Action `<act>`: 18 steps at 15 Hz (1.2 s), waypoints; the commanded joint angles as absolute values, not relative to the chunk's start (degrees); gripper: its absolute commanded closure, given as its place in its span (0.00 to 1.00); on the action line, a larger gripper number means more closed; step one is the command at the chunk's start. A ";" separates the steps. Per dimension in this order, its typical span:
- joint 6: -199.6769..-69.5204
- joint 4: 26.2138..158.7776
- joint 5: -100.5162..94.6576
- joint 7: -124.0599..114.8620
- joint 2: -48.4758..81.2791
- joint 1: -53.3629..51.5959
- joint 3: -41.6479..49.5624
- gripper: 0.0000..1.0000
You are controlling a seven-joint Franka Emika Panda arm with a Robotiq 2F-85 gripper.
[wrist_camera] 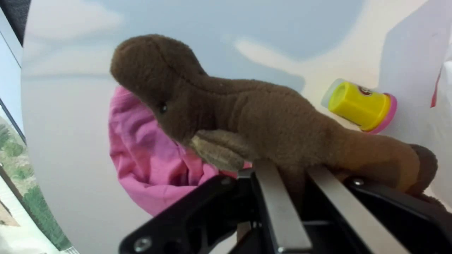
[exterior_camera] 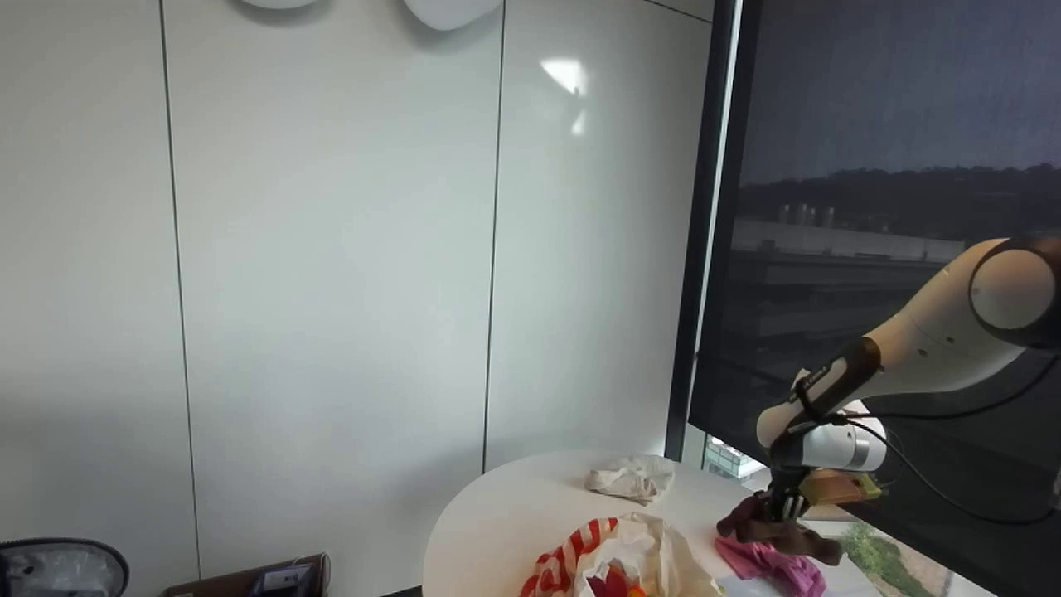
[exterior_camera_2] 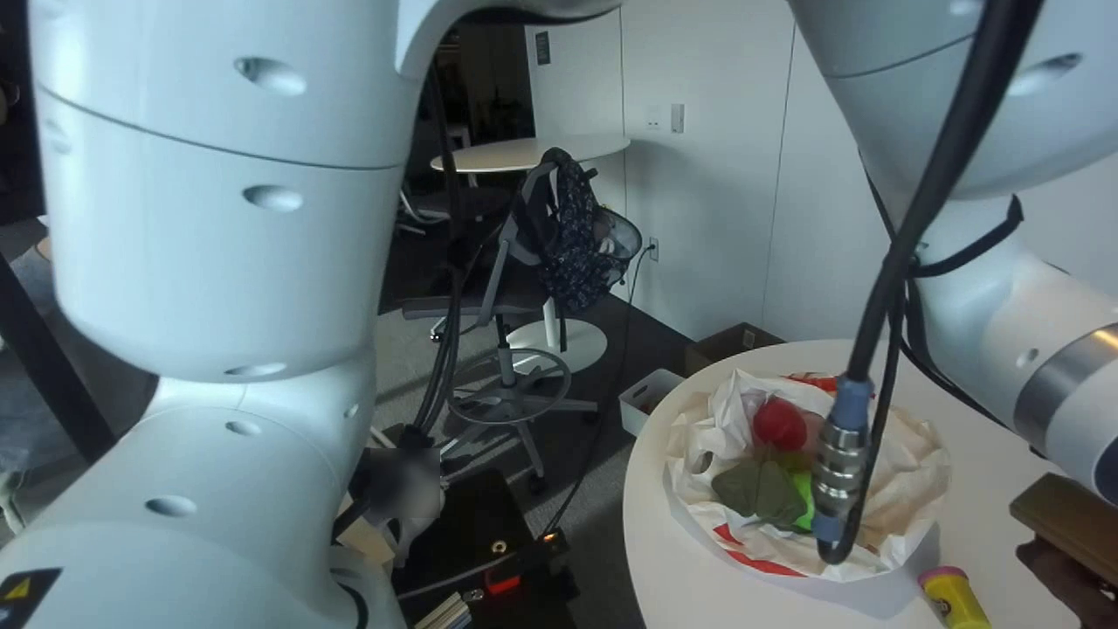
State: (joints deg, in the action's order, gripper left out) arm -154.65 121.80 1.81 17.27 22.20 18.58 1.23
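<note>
Lying crosswise, a brown plush animal with a broad rounded snout (wrist_camera: 275,116) is pinched between the nearly closed metal fingers of the black gripper (wrist_camera: 285,167), about midway along its underside. Its long axis runs across the fingers: in the wrist view, snout toward the upper left, tail to the right, toward a crinkled white bag with red markings (exterior_camera_2: 694,489). The toy is over or just beside a crumpled pink cloth (wrist_camera: 148,151) on the round white table (exterior_camera: 481,531); whether they touch, I cannot tell. A yellow plastic tub with a pink lid (wrist_camera: 360,107) lies on its side between toy and bag.
</note>
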 commanded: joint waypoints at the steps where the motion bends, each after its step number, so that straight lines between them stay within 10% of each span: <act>1: -154.44 133.21 1.49 21.77 12.63 14.54 -1.76 0.89; 18: -168.80 137.69 -31.00 10.08 19.31 -8.08 -0.41 0.90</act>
